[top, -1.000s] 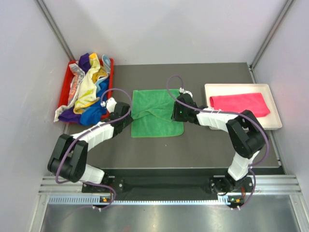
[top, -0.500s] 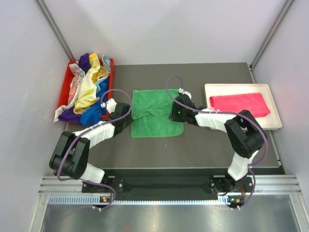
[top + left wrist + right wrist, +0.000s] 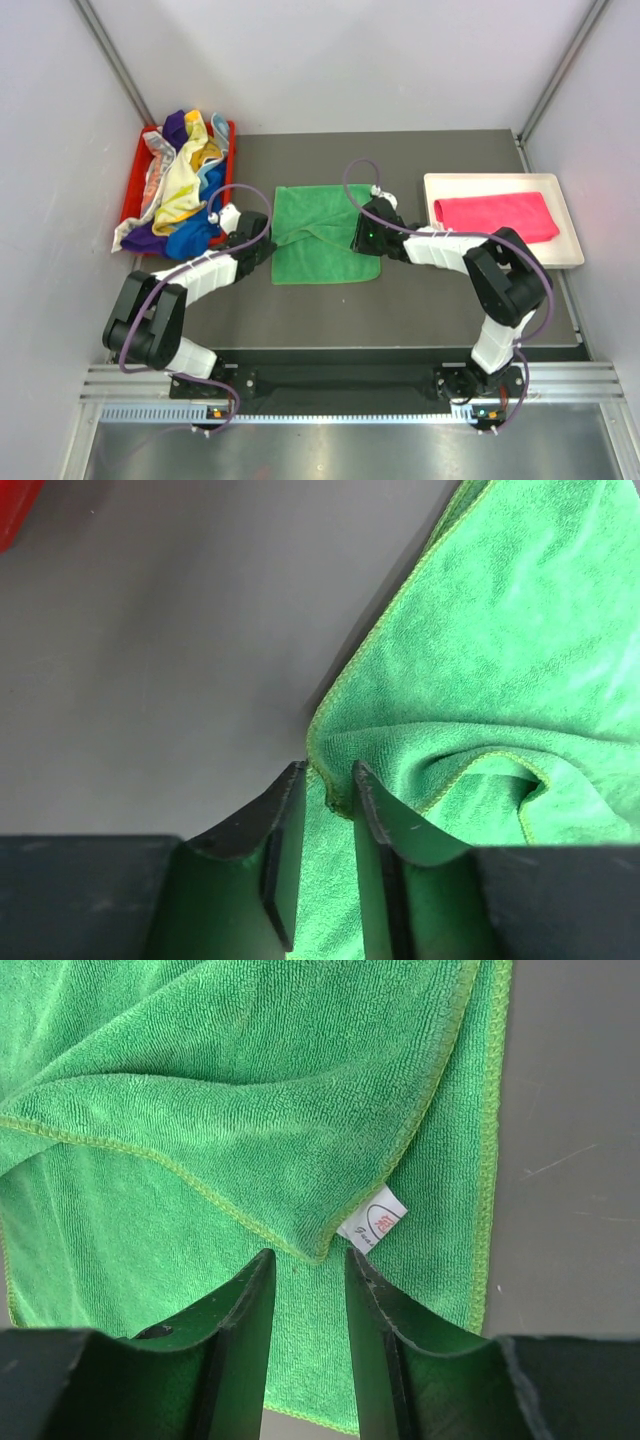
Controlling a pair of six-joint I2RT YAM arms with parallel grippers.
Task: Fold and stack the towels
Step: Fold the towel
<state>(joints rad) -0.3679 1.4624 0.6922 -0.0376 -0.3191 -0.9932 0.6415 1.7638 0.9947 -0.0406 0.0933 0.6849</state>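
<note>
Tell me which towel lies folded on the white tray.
The bright pink cloth towel; the green towel lies mid-table, the other towels heap in the red plastic bin.

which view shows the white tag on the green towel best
Right wrist: the white tag is close up, at a folded-over corner of the green towel. Top external shows the whole towel, tag too small to see. Left wrist shows another edge, no tag.
</note>
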